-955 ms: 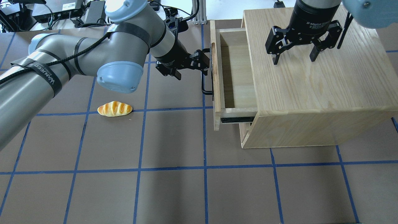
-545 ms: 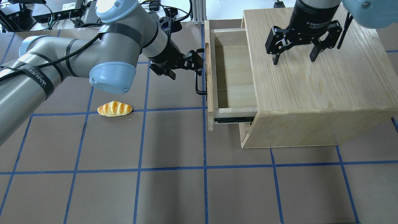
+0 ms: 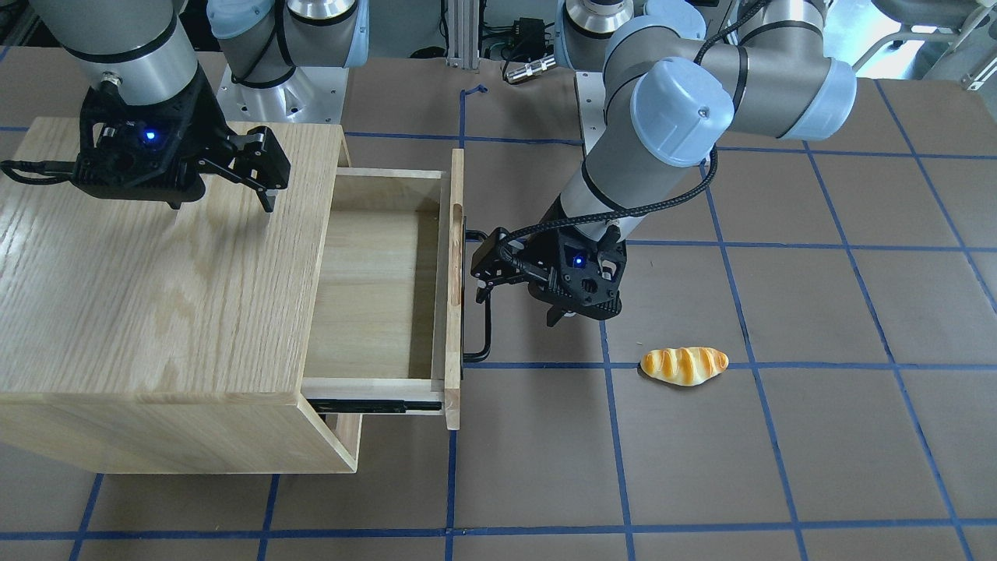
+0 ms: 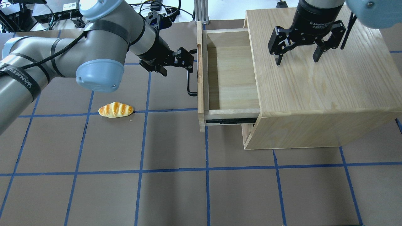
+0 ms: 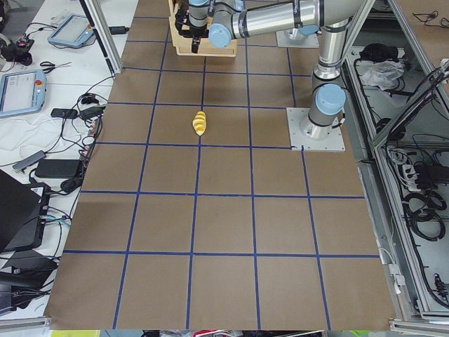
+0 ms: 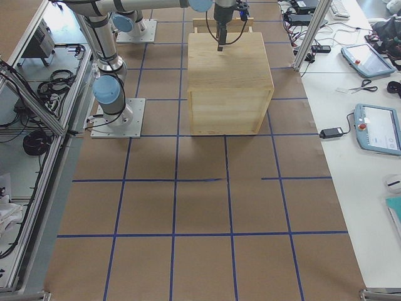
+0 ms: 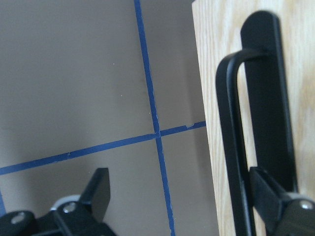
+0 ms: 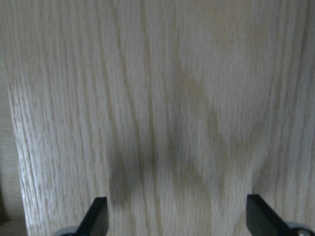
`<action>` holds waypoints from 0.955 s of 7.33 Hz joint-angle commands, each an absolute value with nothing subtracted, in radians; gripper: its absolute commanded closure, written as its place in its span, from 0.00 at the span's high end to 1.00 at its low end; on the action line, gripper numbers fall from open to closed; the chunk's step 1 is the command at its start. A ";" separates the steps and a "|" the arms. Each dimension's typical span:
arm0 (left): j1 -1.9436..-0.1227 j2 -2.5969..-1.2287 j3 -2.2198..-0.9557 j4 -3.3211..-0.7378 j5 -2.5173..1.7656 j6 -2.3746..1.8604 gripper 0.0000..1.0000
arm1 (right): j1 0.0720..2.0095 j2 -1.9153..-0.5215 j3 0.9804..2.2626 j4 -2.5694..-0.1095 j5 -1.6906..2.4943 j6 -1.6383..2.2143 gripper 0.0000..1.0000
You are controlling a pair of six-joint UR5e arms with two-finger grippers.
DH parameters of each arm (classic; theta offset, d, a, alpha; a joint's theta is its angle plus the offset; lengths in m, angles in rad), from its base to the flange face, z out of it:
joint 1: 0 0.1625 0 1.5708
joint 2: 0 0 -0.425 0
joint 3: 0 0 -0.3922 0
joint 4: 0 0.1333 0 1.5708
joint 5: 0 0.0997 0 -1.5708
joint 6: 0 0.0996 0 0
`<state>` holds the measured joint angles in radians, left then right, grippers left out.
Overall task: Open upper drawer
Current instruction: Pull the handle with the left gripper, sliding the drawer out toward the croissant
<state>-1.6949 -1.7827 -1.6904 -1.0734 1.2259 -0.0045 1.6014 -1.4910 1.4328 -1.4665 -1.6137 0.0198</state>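
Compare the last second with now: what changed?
The drawer slid further out of the cabinet, leftward in the overhead view, pulled by the left arm, its open jaws hooked on the handle. The right arm, jaws open over the cabinet, and the roll stayed put.

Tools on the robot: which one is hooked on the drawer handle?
The left tool, open, with one finger tucked behind the black handle of the upper drawer. The right tool just hangs open above the cabinet top, near no handle.
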 commanded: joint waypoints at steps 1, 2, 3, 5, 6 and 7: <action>-1.689 -1.778 -1.706 -1.072 1.230 0.056 1.00 | 1.600 -1.491 1.433 -1.466 -1.614 0.018 1.00; -1.678 -1.773 -1.706 -1.072 1.229 0.058 1.00 | 1.601 -1.491 1.433 -1.466 -1.614 0.020 1.00; -1.661 -1.772 -1.706 -1.071 1.226 0.060 1.00 | 1.601 -1.491 1.433 -1.466 -1.614 0.020 1.00; -1.629 -1.769 -1.706 -1.072 1.226 0.074 1.00 | 1.601 -1.491 1.433 -1.466 -1.614 0.018 1.00; -1.618 -1.769 -1.710 -1.072 1.227 0.074 1.00 | 1.601 -1.491 1.434 -1.466 -1.614 0.020 1.00; -1.614 -1.769 -1.715 -1.074 1.230 0.074 1.00 | 1.601 -1.491 1.433 -1.466 -1.614 0.020 1.00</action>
<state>-1.6237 -1.7688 -1.7100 -1.0725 1.2273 0.0719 1.6014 -1.4911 1.4332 -1.4665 -1.6137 0.0195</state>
